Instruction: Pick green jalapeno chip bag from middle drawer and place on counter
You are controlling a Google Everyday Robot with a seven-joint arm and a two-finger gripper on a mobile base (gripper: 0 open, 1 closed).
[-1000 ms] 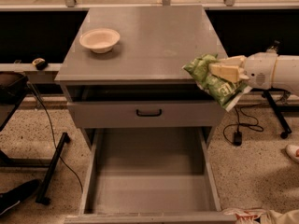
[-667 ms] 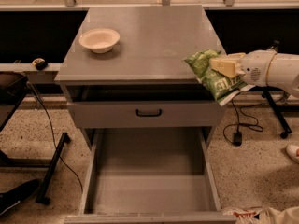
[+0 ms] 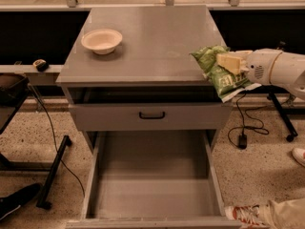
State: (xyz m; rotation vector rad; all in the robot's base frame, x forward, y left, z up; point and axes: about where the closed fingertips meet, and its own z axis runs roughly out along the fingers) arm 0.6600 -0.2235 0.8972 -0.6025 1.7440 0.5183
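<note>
chip bag (image 3: 217, 75) hangs clamped in the gripper (image 3: 229, 62) over the front right corner of the counter (image 3: 157, 37), half past the edge, so letting go here could tip it off onto the floor (image 3: 259, 175).

Counter (image 3: 162, 32): smooth matte grey, roughly square top of the drawer cabinet (image 3: 151, 116), with a thin rim along its front edge.
Bowl (image 3: 101, 40): pale and shallow, standing upright directly on the counter close to the left edge, well apart from the right side.
Right front corner: the green jalapeno chip bag (image 3: 228, 82) is over this corner, tilted, its lower end hanging past the right edge and below the front rim. Whether it touches the top cannot be told.
Gripper (image 3: 225, 61): just off the right edge near the front corner, reaching in from the right, its cream fingers pinched on the bag's upper part.
</note>
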